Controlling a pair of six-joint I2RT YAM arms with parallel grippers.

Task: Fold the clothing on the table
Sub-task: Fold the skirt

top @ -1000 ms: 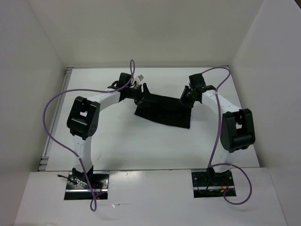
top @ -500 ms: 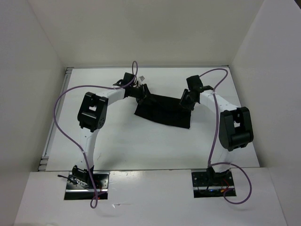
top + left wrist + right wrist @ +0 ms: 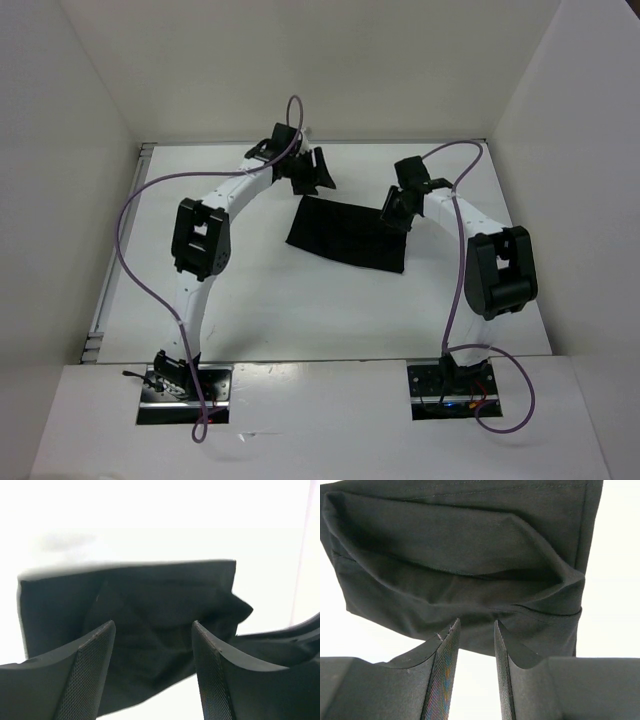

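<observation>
Left fingers [image 3: 95, 675] spread, empty, just beyond the far-left corner of the clothing [image 3: 348, 233]; my right fingers [image 3: 445, 675], narrowly parted and empty, hover at its far-right corner. Long axis runs left-right across the bench [image 3: 250, 300].

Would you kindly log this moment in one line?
clothing: flat on table; left gripper: open, clear; right gripper: open, at clothing edge

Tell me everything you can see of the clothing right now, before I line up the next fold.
The clothing is plain matte black fabric, folded into a rough rectangle of several layers. It lies flat on the white table, toward the far side. Its edges are mostly straight, one end gapes with loose creases, and a stitched hem shows. The left gripper and right gripper stand open near its far corners, holding nothing.
</observation>
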